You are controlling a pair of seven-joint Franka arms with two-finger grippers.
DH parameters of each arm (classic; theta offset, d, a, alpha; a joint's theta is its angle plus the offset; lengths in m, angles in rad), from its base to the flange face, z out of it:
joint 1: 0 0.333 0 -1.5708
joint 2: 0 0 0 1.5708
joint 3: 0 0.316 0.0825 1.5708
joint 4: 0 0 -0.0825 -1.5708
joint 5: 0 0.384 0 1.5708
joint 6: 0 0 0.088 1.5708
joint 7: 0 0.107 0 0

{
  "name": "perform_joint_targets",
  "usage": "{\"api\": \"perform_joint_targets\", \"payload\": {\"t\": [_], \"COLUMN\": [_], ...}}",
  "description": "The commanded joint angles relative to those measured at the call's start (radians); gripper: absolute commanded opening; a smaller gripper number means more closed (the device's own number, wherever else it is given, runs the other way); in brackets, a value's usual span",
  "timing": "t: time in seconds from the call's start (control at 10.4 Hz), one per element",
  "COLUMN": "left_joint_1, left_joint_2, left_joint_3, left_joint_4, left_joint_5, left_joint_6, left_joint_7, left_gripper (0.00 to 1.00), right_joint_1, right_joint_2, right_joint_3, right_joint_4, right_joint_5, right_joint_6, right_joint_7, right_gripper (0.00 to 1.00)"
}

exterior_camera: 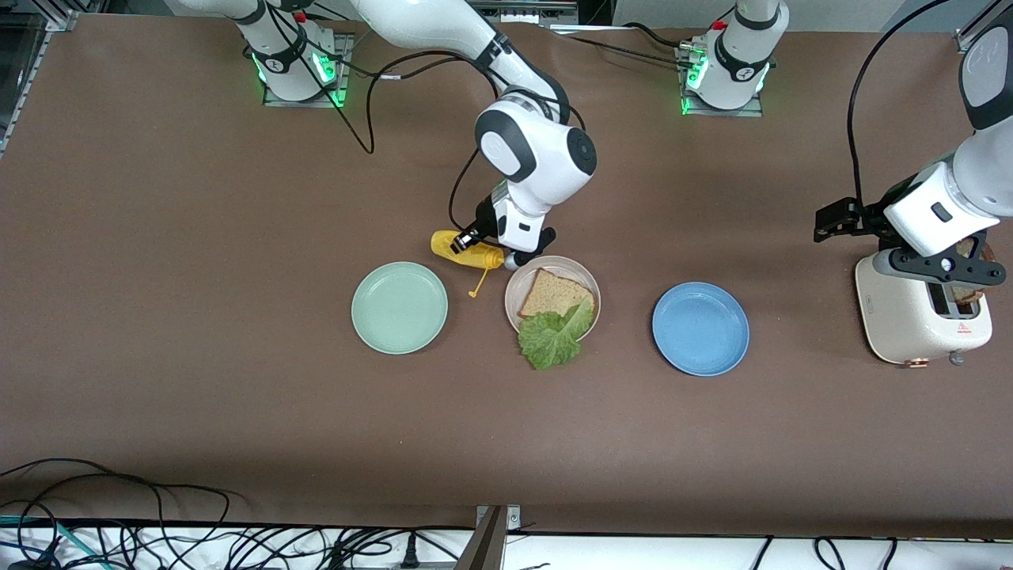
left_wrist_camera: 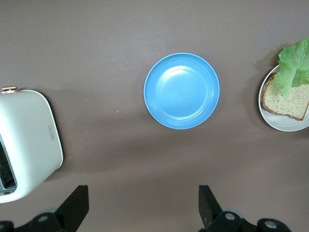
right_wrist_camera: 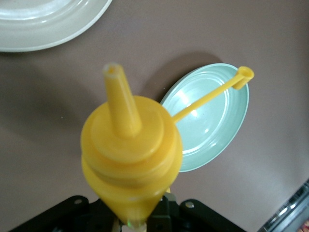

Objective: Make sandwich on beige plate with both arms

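A mint-green plate (exterior_camera: 400, 307) lies toward the right arm's end of the table and a blue plate (exterior_camera: 700, 328) toward the left arm's end, with the beige plate (exterior_camera: 589, 285) between them, all three well apart. A cream toaster (exterior_camera: 918, 321) stands near the table edge at the left arm's end, a brown bread slice (exterior_camera: 964, 294) showing in its slot.

The beige plate holds one wholemeal bread slice (exterior_camera: 554, 294); a ruffled lettuce leaf (exterior_camera: 552, 336) lies partly on that slice and hangs over the plate's rim onto the table, nearer the front camera. The mint-green and blue plates hold nothing.

The right gripper (exterior_camera: 506, 252) is just above the beige plate's rim, its jaws clamped on a yellow squeeze bottle (exterior_camera: 465, 248) held on its side, the open cap (exterior_camera: 473, 294) dangling on its strap between the mint-green and beige plates. The left gripper (exterior_camera: 950, 269) hovers over the toaster, jaws wide apart and holding nothing.

Bare brown tabletop (exterior_camera: 237, 412) stretches wide between the plates and the front camera.
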Motion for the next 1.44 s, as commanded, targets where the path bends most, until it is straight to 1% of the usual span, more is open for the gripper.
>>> {"api": "perform_joint_targets", "payload": {"t": [0.0, 0.1, 0.19, 0.29, 0.38, 0.48, 0.67, 0.86, 1.05, 1.15, 1.34], "left_joint_1": [0.002, 0.002, 0.002, 0.002, 0.002, 0.002, 0.004, 0.004, 0.004, 0.005, 0.004], "left_joint_2": [-0.010, -0.009, -0.009, -0.010, -0.010, -0.010, -0.009, -0.009, -0.010, -0.010, -0.012], "left_joint_3": [-0.004, -0.004, -0.002, -0.002, -0.002, -0.002, -0.001, -0.002, -0.002, -0.001, -0.002], "left_joint_4": [0.002, 0.002, 0.002, 0.002, 0.002, 0.002, 0.002, 0.002, 0.001, -0.001, -0.001], "left_joint_5": [0.003, 0.003, 0.003, 0.002, 0.002, 0.002, 0.002, 0.002, 0.002, 0.002, 0.002], "left_joint_6": [0.001, 0.001, 0.001, 0.001, 0.001, 0.001, 0.001, 0.001, -0.005, -0.006, -0.003], "left_joint_7": [0.007, 0.007, 0.008, 0.008, 0.007, 0.007, 0.008, 0.008, 0.010, 0.010, 0.008], "left_gripper": [1.00, 1.00, 1.00, 1.00, 1.00, 1.00, 1.00, 1.00, 1.00, 1.00, 1.00], "right_joint_1": [0.034, 0.042, 0.060, 0.066, 0.066, 0.068, 0.068, 0.068, 0.068, 0.068, 0.066], "right_joint_2": [0.075, 0.098, 0.120, 0.129, 0.140, 0.153, 0.155, 0.173, 0.181, 0.183, 0.184], "right_joint_3": [-0.019, -0.024, -0.063, -0.076, -0.076, -0.077, -0.096, -0.096, -0.104, -0.104, -0.104], "right_joint_4": [0.102, 0.128, 0.147, 0.168, 0.172, 0.172, 0.172, 0.172, 0.172, 0.172, 0.172], "right_joint_5": [-0.055, -0.057, -0.055, -0.055, -0.055, -0.055, -0.055, -0.054, -0.055, -0.055, -0.054], "right_joint_6": [-0.034, -0.031, -0.027, -0.013, -0.007, -0.011, -0.025, -0.033, -0.033, -0.036, -0.040], "right_joint_7": [0.116, 0.148, 0.182, 0.176, 0.168, 0.080, -0.180, -0.278, -0.428, -0.471, -0.488], "right_gripper": [0.00, 0.00, 0.00, 0.00, 0.00, 0.00, 0.00, 0.00, 0.00, 0.00, 0.00]}}
